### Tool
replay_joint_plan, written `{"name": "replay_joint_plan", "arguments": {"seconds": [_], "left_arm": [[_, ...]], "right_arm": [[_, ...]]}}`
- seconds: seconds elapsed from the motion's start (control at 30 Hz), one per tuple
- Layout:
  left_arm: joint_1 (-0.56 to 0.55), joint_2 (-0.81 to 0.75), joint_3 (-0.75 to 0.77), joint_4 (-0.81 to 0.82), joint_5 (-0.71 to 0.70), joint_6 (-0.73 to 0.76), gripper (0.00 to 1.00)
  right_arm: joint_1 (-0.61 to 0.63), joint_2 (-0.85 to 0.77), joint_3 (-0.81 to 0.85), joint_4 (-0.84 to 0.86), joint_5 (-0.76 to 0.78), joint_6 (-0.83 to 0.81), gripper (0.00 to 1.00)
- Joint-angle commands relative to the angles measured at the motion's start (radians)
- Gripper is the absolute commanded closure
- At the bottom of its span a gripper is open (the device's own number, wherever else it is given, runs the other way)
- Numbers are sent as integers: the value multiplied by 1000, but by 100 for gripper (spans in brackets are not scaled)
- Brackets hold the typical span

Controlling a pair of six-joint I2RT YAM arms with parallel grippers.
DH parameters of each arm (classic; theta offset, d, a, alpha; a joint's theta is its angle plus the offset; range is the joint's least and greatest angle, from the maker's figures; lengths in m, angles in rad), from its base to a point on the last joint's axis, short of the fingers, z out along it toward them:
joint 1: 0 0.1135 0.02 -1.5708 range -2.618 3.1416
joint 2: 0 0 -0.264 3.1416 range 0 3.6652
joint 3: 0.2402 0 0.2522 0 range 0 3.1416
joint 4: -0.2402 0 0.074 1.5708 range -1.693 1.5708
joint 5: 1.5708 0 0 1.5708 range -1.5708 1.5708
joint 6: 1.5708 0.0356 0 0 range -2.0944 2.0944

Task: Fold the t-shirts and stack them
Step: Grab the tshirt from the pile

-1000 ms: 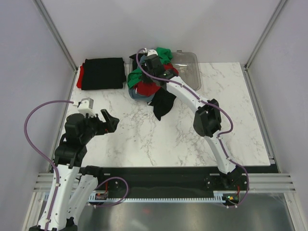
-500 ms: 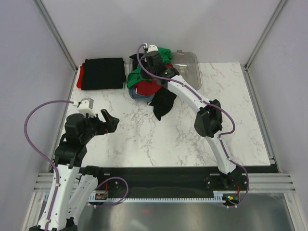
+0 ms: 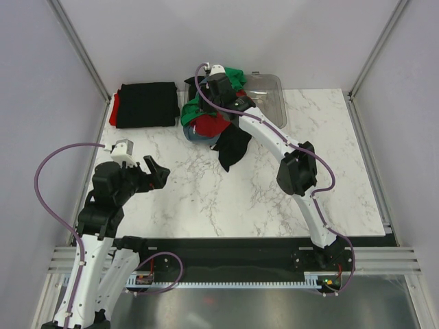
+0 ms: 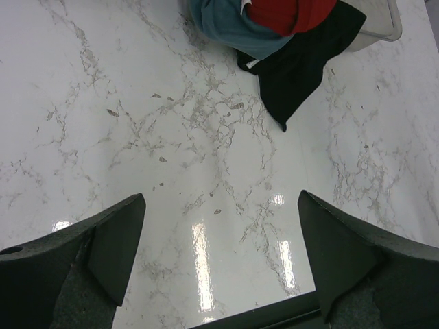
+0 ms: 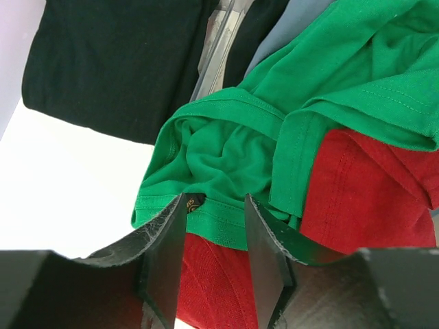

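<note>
A loose pile of t-shirts lies at the back middle: bright green (image 3: 194, 108), red (image 3: 211, 125), grey-blue (image 3: 195, 135) and black (image 3: 232, 147). My right gripper (image 3: 214, 101) hangs over the pile. In the right wrist view it (image 5: 216, 202) is partly open, with the green shirt's (image 5: 226, 144) hem between the fingertips and the red shirt (image 5: 363, 185) under it. A folded black shirt (image 3: 145, 104) lies on a red one (image 3: 113, 108) at the back left. My left gripper (image 3: 159, 173) is wide open and empty over bare marble (image 4: 221, 199).
A clear plastic tray (image 3: 269, 94) stands at the back behind the pile, partly covered by it. The white marble table (image 3: 274, 199) is walled by grey panels on three sides. The left wrist view shows the pile's grey-blue (image 4: 226, 27) and black (image 4: 302, 62) cloth ahead.
My right gripper has shifted slightly toward the far side over the pile. The left arm has not moved.
</note>
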Motion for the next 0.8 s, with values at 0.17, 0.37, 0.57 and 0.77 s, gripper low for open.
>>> {"name": "replay_joint_plan", "arguments": {"seconds": [0.17,0.37,0.57,0.77], "left_arm": [[6,-8,9,13,-8,15,0],[8,-13,9,15,-7,15,0],[9,-14,9,13,-4,15,0],[9,-16,7,16,-4,15,0]], "right_arm": [[3,22,48,-9,3,-4,63],[3,23,40,-12,-6,1,62],[8,33,35,-21,0,-1,59],[8,46,40,-26,4,-2,62]]}}
